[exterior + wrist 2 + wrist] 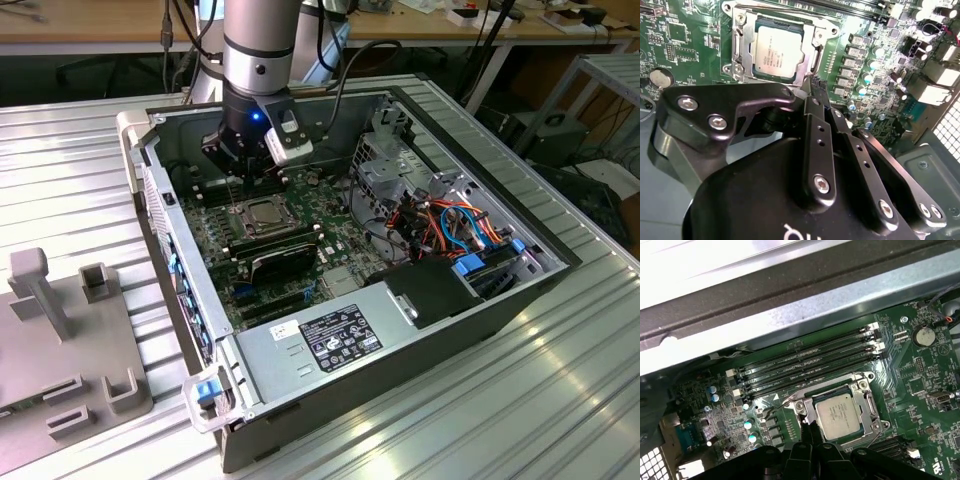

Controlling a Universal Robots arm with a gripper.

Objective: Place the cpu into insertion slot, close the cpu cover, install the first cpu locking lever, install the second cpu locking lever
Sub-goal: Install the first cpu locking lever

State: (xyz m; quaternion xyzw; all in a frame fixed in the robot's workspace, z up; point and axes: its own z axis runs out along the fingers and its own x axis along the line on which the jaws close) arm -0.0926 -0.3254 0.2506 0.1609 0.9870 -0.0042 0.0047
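I see the cpu (777,50) seated in the insertion slot (816,59), with the cpu cover (744,47) lying flat on the slot around it. The gripper (813,84) hangs just beside one slot corner. The memory slots (810,360) run alongside the slot, and the coin battery (923,335) lies well apart from it

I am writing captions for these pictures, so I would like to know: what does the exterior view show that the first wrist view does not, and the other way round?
Exterior view: the open computer case, the arm, the power supply box, the coloured cables and a grey holder on the table.
First wrist view: the round battery and small capacitors on the board.
Shared: the chip sitting in its socket, the metal frame around it, and the gripper close to the socket's edge.
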